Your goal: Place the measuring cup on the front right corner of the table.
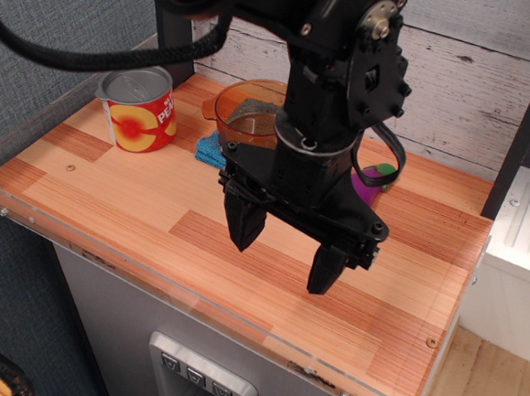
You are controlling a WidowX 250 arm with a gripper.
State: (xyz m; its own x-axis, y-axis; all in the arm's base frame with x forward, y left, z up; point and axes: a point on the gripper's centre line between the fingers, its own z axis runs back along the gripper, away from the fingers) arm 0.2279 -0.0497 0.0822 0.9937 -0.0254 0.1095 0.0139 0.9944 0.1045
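Note:
The measuring cup [244,109], a translucent orange round pot with a tab handle, stands at the back middle of the table [135,215], partly hidden behind my arm. It sits on or next to a blue cloth [210,150]. My black gripper [284,250] hangs open and empty above the middle of the table, in front of the cup and apart from it. Its two fingers point down, spread wide.
A red-and-yellow tin can [141,110] stands at the back left. A purple and green object [375,179] shows behind my arm at the back right. A clear acrylic rim [193,293] edges the table. A white unit [523,246] stands to the right.

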